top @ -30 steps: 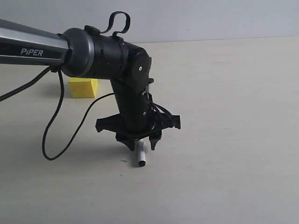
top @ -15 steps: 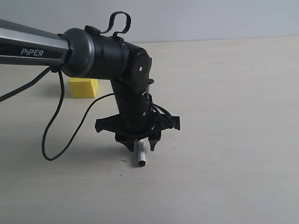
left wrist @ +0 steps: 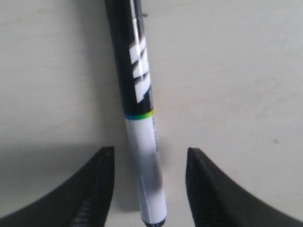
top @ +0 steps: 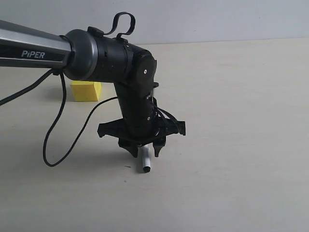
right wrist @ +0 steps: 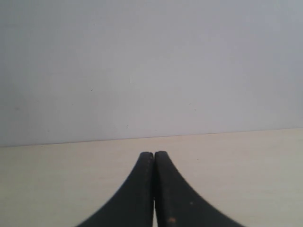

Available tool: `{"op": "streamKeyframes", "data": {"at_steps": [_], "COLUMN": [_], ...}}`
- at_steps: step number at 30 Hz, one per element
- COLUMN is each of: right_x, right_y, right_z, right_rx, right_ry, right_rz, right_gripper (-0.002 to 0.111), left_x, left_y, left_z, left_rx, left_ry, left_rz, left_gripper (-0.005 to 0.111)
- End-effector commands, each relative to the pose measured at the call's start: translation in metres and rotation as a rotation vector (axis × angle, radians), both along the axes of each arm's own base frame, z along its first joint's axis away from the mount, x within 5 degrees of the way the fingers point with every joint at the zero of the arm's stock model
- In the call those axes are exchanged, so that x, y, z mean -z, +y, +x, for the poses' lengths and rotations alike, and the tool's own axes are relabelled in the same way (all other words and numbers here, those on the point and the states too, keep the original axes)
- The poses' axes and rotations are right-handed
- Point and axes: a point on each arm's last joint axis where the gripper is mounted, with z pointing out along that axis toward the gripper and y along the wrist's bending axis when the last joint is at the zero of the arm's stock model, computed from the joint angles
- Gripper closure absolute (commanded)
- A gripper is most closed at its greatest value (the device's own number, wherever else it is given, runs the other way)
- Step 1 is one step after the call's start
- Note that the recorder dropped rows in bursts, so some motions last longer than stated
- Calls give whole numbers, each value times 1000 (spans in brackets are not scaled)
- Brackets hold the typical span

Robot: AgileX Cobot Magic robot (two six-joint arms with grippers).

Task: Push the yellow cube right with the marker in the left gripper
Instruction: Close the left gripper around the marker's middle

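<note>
Pale beige matt tabletop (top: 241, 96), plain and smooth, filling the lower part of the exterior view; plain light grey wall (top: 217, 19) behind, meeting its far edge in a straight line

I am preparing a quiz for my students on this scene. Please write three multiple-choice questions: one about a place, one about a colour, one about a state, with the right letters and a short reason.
1. In the exterior view, where is the cube from the left tool?
A. To its left and farther back.
B. To its right.
C. Directly under it.

2. What colour is the marker between the fingers?
A. Red.
B. White.
C. Yellow.

3. How is the left tool?
A. Shut on nothing.
B. Squeezing the marker.
C. Open.

Answers: 1 A, it stands far to the left, higher in the picture; 2 B, the wrist view shows a white barrel there; 3 C, a gap shows on each side of the marker.
</note>
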Motion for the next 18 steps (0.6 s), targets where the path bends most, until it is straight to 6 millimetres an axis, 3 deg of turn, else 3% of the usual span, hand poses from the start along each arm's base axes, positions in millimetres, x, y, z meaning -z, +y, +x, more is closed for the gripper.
{"op": "streamKeyframes", "data": {"at_steps": [1, 15, 18], "right_x": [1, 1, 1], "right_y": [0, 0, 0], "right_z": [0, 0, 0], "right_rx": [4, 4, 4], "right_ry": [-3, -3, -3], "right_rz": [-7, -7, -7], "right_gripper": [108, 108, 108], "left_x": [0, -1, -1], "left_y": [2, 0, 0], "left_z": [-1, 0, 0], "left_rx": [6, 21, 22], "left_ry": [1, -17, -17], "left_rz": [8, -7, -7], "left_gripper": [60, 60, 67]}}
